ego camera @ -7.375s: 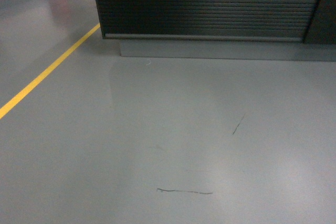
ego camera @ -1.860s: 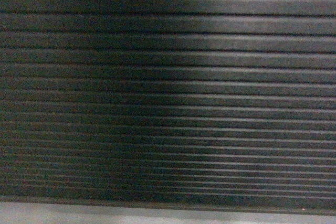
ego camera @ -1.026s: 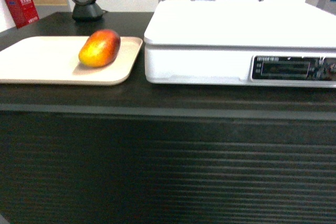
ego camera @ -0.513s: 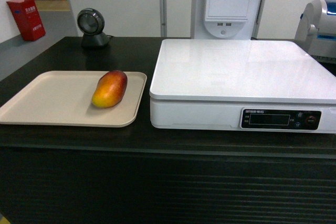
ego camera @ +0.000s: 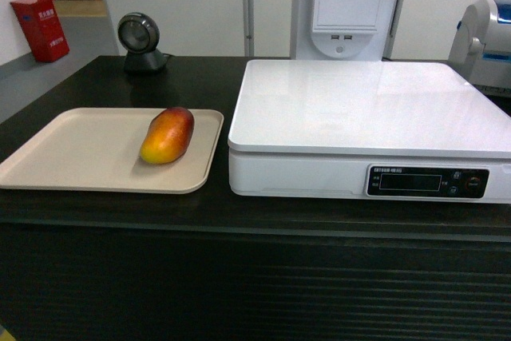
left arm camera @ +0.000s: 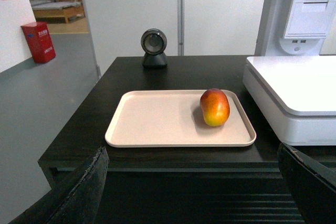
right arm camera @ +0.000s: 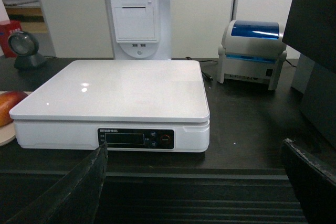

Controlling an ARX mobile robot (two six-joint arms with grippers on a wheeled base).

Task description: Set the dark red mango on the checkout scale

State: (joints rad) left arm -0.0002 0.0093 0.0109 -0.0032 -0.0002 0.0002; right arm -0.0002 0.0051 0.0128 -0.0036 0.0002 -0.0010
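red-and-yellow mango [ego camera: 168, 135] lay on the beige tray [ego camera: 72, 153] at left of frame, beside the white scale [ego camera: 367, 109] on the checkout [ego camera: 239, 213]. both grippers' fingers were spread wide, holding nothing.

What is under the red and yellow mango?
The red-and-yellow mango lies on a beige tray, which sits on the black checkout top. The tray patch right beneath the mango is hidden.

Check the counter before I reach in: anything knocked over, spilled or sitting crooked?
Nothing stands out. The oval red-and-yellow mango lies on its side in the beige flat tray, the glossy white scale sits square beside it with a bare top, and the dark wood-grain counter shows no spills.
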